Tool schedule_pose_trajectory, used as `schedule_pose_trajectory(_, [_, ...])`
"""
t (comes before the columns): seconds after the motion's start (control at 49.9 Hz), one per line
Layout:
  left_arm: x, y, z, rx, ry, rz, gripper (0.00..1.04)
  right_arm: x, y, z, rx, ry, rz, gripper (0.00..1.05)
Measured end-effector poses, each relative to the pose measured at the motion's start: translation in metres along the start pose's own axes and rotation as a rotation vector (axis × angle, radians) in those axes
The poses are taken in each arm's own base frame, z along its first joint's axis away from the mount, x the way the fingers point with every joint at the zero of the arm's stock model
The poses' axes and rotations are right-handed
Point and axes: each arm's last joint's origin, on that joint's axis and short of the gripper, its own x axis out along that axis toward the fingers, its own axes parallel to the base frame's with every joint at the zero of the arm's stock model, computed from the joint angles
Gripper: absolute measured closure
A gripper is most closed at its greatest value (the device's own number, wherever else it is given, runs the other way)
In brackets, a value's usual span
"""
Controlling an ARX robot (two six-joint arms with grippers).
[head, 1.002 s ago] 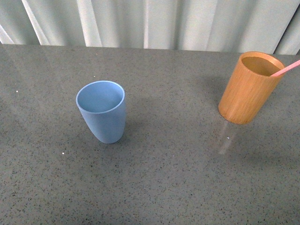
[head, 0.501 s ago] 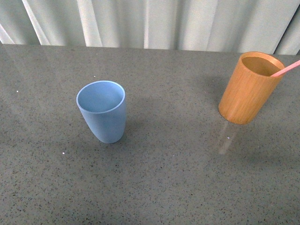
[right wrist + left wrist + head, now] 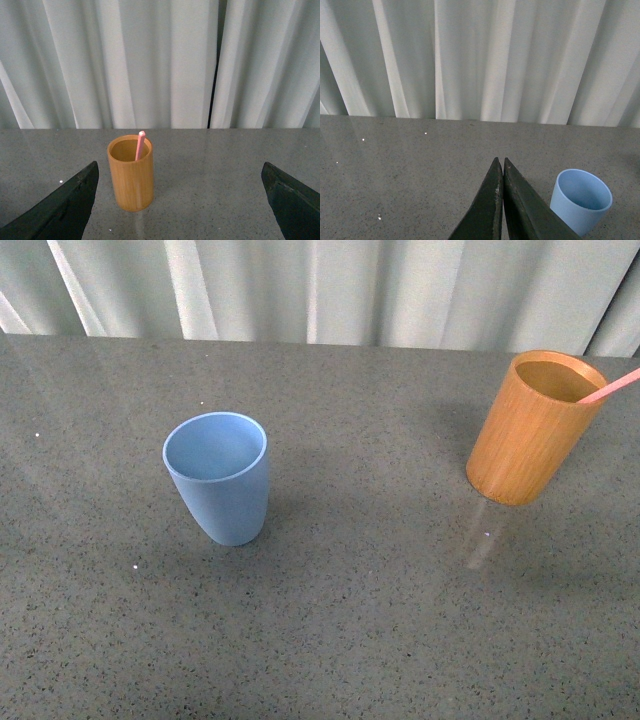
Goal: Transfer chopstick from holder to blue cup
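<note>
The light blue cup [image 3: 220, 476] stands upright and empty left of centre on the grey table [image 3: 380, 620]. At the right stands the orange-brown wooden holder [image 3: 530, 426] with a pink chopstick [image 3: 610, 388] leaning out over its rim to the right. Neither arm shows in the front view. In the left wrist view my left gripper [image 3: 500, 165] is shut with nothing between its fingers, and the blue cup [image 3: 580, 200] sits just beside them. In the right wrist view my right gripper [image 3: 180, 172] is wide open, short of the holder [image 3: 130, 172] and its chopstick [image 3: 140, 145].
A pale pleated curtain [image 3: 330, 290] hangs along the table's far edge. The table's speckled grey top stretches between the two cups and in front of them.
</note>
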Motion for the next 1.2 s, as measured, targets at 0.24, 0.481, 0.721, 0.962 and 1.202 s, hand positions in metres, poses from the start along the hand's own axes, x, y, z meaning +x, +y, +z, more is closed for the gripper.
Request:
schedule_pose_trajectory(0.24, [-0.006,0.0,-0.001,0.0,0.003,0.0,1.01,0.0,0.0,0.0,0.0,0.0,0.0,0.1])
schedule_pose_trajectory(0.481, [-0.015,0.0,-0.003,0.0,0.005,0.0,1.01,0.0,0.0,0.0,0.0,0.0,0.0,0.1])
schedule_pose_trajectory(0.721, [-0.015,0.0,-0.003,0.0,0.008,0.0,0.56,0.0,0.0,0.0,0.0,0.0,0.0,0.1])
schedule_pose_trajectory(0.962, [-0.015,0.0,-0.003,0.0,0.007,0.0,0.06,0.014,-0.009,-0.009,-0.117,0.387,0.076,0.1])
schedule_pose_trajectory(1.202, [-0.015,0.0,-0.003,0.0,0.007,0.0,0.07,0.055,-0.03,-0.018,-0.214,0.303,0.135,0.1])
